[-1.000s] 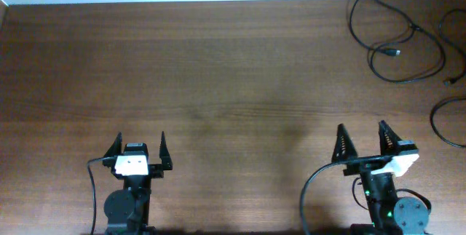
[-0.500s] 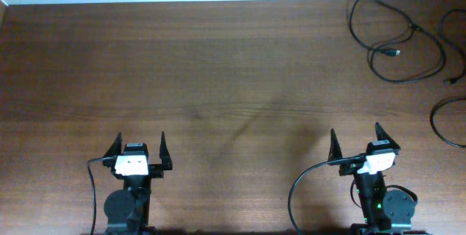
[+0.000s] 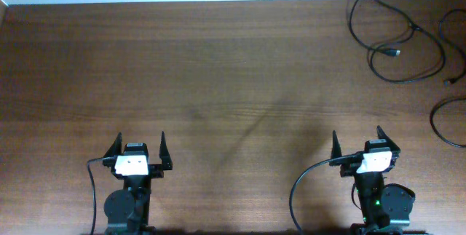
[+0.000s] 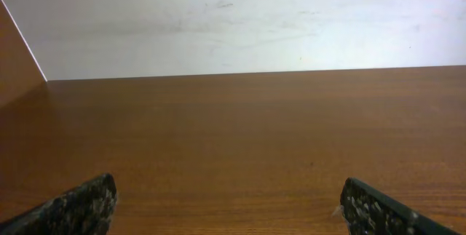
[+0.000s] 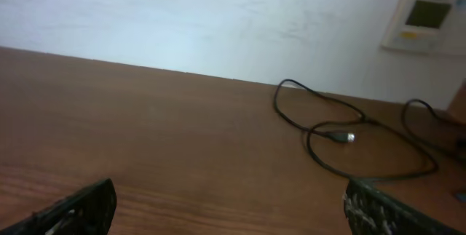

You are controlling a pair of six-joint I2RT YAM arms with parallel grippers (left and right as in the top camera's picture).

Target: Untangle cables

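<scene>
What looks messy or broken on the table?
Only the cables look messy: thin black cords sprawled in loose, crossing loops at the far right corner of the table, some running out of the picture. Nothing looks broken or spilled. The left gripper and right gripper sit open and empty at the near edge.

Black arms; white wrist housings; pointed jaws.

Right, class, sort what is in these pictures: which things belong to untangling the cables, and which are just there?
For the job:
cables
left gripper
right gripper

Just there:
table
wall
wall panel
arm wiring
</scene>
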